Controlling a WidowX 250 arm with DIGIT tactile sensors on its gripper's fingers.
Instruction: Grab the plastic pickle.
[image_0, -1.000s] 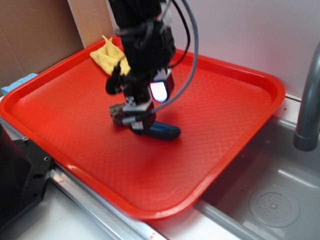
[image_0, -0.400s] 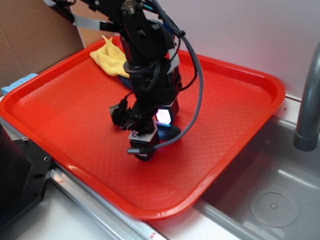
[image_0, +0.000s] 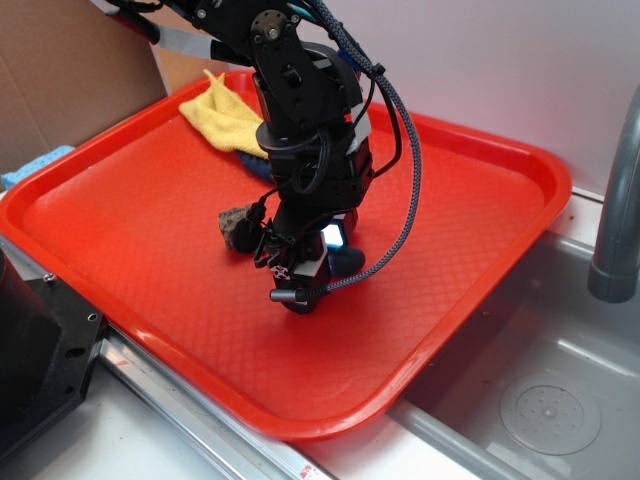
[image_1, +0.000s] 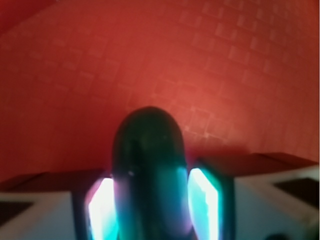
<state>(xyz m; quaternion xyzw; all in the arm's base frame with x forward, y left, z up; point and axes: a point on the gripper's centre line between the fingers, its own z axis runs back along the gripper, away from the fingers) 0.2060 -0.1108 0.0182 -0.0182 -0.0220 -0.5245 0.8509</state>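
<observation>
The red tray (image_0: 150, 250) carries the arm's gripper (image_0: 300, 290) near its centre, a yellow cloth (image_0: 215, 115) at 11 o'clock and a brown lump (image_0: 232, 222) at 9 o'clock of the gripper. The pickle (image_1: 149, 170) sits between the fingers (image_1: 204, 200), which close narrowly on it. A firm, centred squeeze before lifting should stop the glossy piece slipping.

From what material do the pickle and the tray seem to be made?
The pickle looks like smooth, glossy plastic: it shows soft highlights between the end effector fingers. The red tray looks like hard moulded plastic with a fine embossed diamond texture, likely matte to semi-gloss.
</observation>
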